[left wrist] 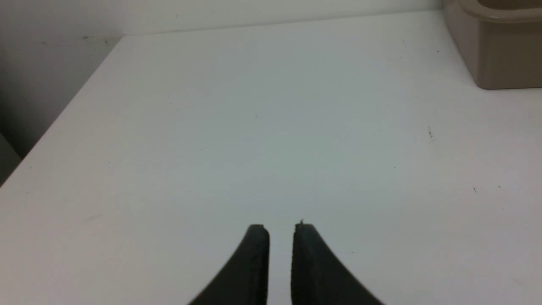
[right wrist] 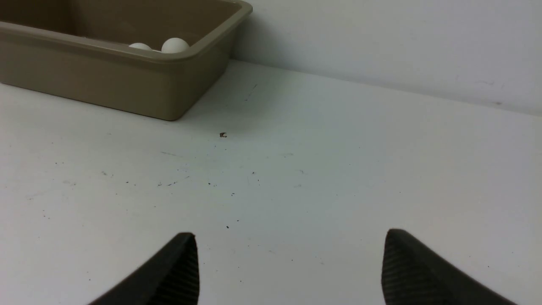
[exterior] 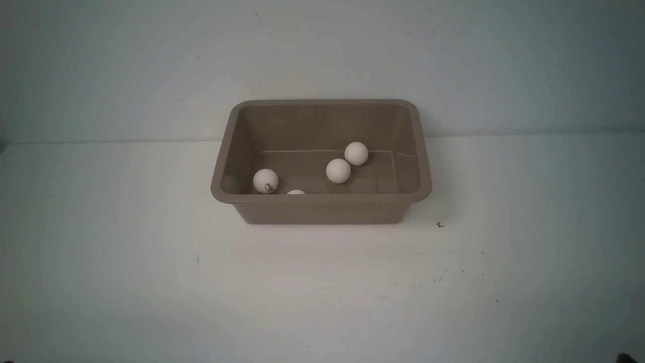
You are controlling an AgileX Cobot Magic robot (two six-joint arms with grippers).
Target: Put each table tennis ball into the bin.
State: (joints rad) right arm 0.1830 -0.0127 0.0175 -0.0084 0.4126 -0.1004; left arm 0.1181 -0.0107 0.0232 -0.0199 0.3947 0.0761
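All four table tennis balls are seen inside the bin (exterior: 322,201) in the front view. One ball with a dark printed logo (exterior: 265,181) lies near the bin's left front corner; a second ball (exterior: 296,192) is mostly hidden behind the near rim, just beside it. Two further balls, one nearer the middle (exterior: 338,170) and one just behind it toward the far wall (exterior: 356,153), sit close together, and whether they touch cannot be told. No ball is seen on the white table (exterior: 151,282) outside the bin.

The left gripper (left wrist: 280,231) is held low over bare table, with its dark fingers drawn nearly together and nothing between them; only a corner of the bin is caught in that wrist view. The right gripper (right wrist: 290,241) is spread wide above the table, nothing being held, and the bin's corner with two ball tops showing above the rim is seen ahead of it. A small dark speck (exterior: 440,225) is noted on the table near the bin's right front corner.

The placing step is judged to be finished, since every ball is counted inside. No further pick is called for; at most, the arms would be kept clear of the bin so that nothing is knocked out.
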